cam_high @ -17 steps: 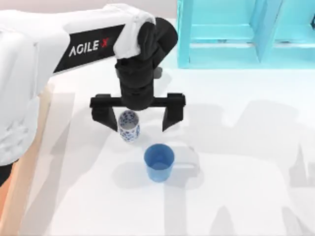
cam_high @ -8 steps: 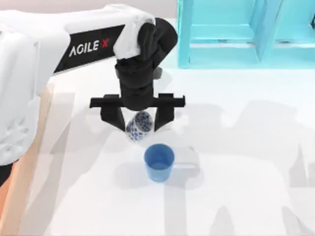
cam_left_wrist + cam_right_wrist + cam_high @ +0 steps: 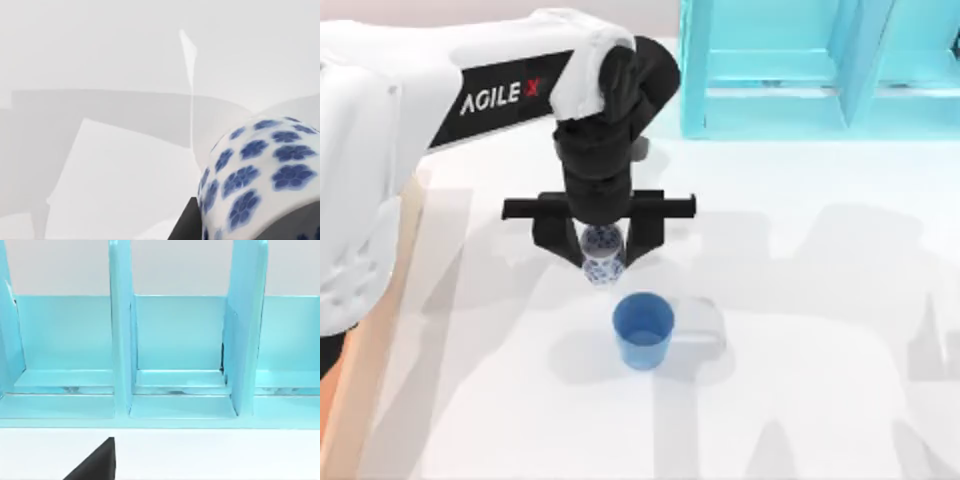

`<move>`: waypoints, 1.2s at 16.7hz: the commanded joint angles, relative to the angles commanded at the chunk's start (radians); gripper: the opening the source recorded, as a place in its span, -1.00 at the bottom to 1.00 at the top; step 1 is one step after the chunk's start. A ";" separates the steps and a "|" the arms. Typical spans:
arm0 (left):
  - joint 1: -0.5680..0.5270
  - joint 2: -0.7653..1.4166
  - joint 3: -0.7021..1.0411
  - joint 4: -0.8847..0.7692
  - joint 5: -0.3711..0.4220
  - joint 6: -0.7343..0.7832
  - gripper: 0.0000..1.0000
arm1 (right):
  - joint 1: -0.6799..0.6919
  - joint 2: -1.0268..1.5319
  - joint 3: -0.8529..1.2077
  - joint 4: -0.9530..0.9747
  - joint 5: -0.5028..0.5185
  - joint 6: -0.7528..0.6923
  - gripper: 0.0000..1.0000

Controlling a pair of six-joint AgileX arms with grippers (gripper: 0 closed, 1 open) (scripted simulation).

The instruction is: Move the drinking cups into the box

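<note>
The slim white cup with a blue flower pattern [image 3: 603, 255] sits tilted between the black fingers of my left gripper [image 3: 601, 252], which is shut on it above the white table. Close up in the left wrist view, the patterned cup [image 3: 260, 170] leans off upright. The plain blue cup [image 3: 642, 330] stands upright on the table just in front of the gripper, apart from it. An edge of the orange-brown box [image 3: 365, 380] runs along the table's left side, partly under my left arm. A black piece of my right gripper [image 3: 95, 465] faces the turquoise cabinet.
The turquoise open-framed cabinet [image 3: 800, 70] stands at the back right of the table, and its compartments [image 3: 180, 340] face the right wrist camera. White table surface [image 3: 820, 350] stretches to the right of the blue cup.
My left gripper's fingers have closed in from wide open onto the patterned cup. The cup has tipped from upright to tilted between them. The blue cup has not moved.
</note>
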 joint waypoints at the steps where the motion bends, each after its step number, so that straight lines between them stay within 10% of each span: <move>1: 0.000 0.000 0.000 0.000 0.000 0.000 -1.00 | 0.000 0.000 0.000 0.000 0.000 0.000 1.00; 20: 0.213 -0.233 0.032 -0.264 -0.002 0.213 -1.00 | 0.000 0.000 0.000 0.000 0.000 0.000 1.00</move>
